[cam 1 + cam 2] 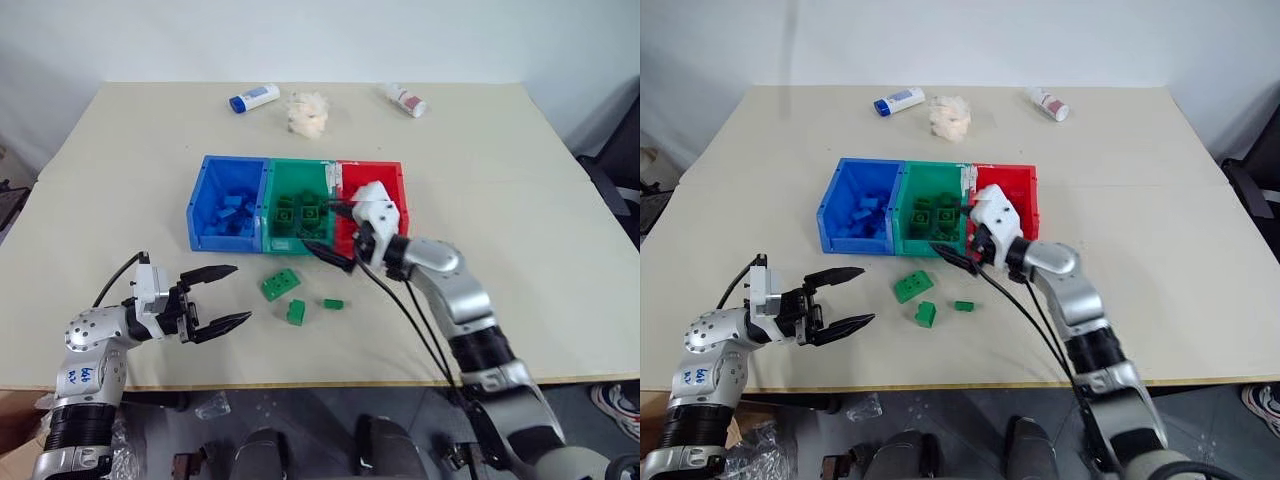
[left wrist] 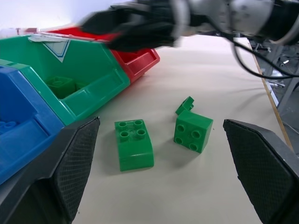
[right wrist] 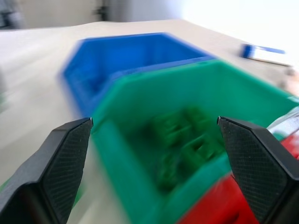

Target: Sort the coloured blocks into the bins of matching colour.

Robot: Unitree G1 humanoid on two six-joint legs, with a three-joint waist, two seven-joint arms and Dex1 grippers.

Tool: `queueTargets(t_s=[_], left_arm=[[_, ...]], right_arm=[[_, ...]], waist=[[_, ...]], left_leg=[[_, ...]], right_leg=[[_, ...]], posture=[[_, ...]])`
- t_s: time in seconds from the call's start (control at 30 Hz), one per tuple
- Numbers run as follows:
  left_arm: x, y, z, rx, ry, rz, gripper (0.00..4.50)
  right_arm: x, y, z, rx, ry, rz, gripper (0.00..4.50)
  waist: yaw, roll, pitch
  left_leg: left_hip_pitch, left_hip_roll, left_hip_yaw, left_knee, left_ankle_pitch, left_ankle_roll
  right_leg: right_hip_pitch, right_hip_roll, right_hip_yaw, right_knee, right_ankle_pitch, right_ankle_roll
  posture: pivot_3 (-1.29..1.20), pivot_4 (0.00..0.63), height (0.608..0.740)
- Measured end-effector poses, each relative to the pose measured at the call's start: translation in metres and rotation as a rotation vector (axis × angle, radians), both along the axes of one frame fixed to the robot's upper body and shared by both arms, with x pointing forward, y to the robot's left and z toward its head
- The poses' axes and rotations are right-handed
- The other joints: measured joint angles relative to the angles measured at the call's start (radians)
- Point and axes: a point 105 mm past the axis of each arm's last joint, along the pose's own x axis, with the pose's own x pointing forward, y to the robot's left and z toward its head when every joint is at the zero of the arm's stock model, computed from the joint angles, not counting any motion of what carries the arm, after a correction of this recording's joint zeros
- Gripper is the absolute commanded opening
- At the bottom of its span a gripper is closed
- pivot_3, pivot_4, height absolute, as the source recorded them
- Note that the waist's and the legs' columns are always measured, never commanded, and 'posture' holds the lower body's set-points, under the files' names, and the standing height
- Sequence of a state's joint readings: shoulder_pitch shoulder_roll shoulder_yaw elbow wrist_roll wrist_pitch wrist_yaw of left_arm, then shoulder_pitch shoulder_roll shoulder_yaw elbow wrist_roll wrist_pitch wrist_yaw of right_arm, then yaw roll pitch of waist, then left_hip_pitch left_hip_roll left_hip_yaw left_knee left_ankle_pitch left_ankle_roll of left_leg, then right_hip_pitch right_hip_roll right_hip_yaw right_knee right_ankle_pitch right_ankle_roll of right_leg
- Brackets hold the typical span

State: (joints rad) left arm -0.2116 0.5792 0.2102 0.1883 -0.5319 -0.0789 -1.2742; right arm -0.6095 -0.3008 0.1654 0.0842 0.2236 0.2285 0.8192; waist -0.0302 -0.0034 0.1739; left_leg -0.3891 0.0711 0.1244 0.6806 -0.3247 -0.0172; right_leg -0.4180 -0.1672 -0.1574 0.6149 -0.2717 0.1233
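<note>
**Near the green bin: three blocks left, room for a miss**

Nearest, at lower left of the head view: left gripper (image 1: 220,295), spread wide, empty, hovering over bare table (image 1: 120,200) and pointing toward the loose bricks; just beyond it, lower centre: large green block (image 1: 281,284), square green block (image 1: 296,312) and tiny green block (image 1: 333,303), all apart from one another and short of the bins; risk here of nudging the neighbour when closing on one, since the square and tiny pieces sit near each other; tiny one likely to slip from wide fingers. Centre of frame: right gripper (image 1: 330,232), spread wide, carrying nothing, over the front edge where green bin (image 1: 300,175) meets red bin (image 1: 385,172); danger of catching a rim and shoving the joined row. Farther left: blue bin (image 1: 205,200), holding blue bricks.
</note>
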Motion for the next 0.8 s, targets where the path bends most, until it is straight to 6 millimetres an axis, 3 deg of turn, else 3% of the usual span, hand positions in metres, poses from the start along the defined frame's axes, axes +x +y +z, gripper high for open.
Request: queueTargets(t_s=[0.17,0.4,0.5,0.67,0.8], left_arm=[[0.005,-0.003,-0.001,-0.009,0.004,-0.021,4.50],[0.005,0.000,-0.006,-0.002,0.021,-0.037,4.50],[0.004,0.003,-0.008,0.004,0.031,-0.036,4.50],[0.003,0.005,-0.007,0.015,0.028,-0.038,4.50],[0.003,0.004,-0.006,0.016,0.022,-0.036,4.50]], right_arm=[[-0.039,-0.043,-0.019,-0.071,0.049,0.052,4.47],[-0.073,-0.117,-0.035,-0.188,0.179,-0.059,4.47],[-0.086,-0.137,-0.046,-0.244,0.243,-0.071,4.47],[-0.088,-0.137,-0.045,-0.255,0.244,-0.055,4.47],[-0.076,-0.109,-0.037,-0.245,0.184,0.031,4.47]], waist=[[0.003,0.000,0.000],[0.002,-0.001,0.000],[0.003,-0.001,0.000],[0.003,-0.001,0.001],[0.000,-0.001,0.001]], left_leg=[[0.000,0.000,0.000,0.000,0.000,0.000],[0.001,0.000,0.000,0.000,0.000,0.000],[0.002,0.000,-0.001,0.000,0.000,0.000],[0.003,0.000,-0.001,0.001,0.000,0.001],[0.003,0.000,-0.001,0.001,0.000,0.000]], right_leg=[[0.000,0.000,0.000,-0.001,0.000,0.000],[0.002,0.000,0.000,-0.003,0.000,0.000],[0.003,0.000,0.000,-0.003,0.000,0.000],[0.003,0.000,0.000,-0.004,0.000,0.000],[0.003,0.000,0.000,-0.002,0.000,0.000]], posture=[[0.00,0.150,0.740],[0.00,0.150,0.740],[0.00,0.150,0.740],[0.00,0.150,0.740],[0.00,0.150,0.740]])
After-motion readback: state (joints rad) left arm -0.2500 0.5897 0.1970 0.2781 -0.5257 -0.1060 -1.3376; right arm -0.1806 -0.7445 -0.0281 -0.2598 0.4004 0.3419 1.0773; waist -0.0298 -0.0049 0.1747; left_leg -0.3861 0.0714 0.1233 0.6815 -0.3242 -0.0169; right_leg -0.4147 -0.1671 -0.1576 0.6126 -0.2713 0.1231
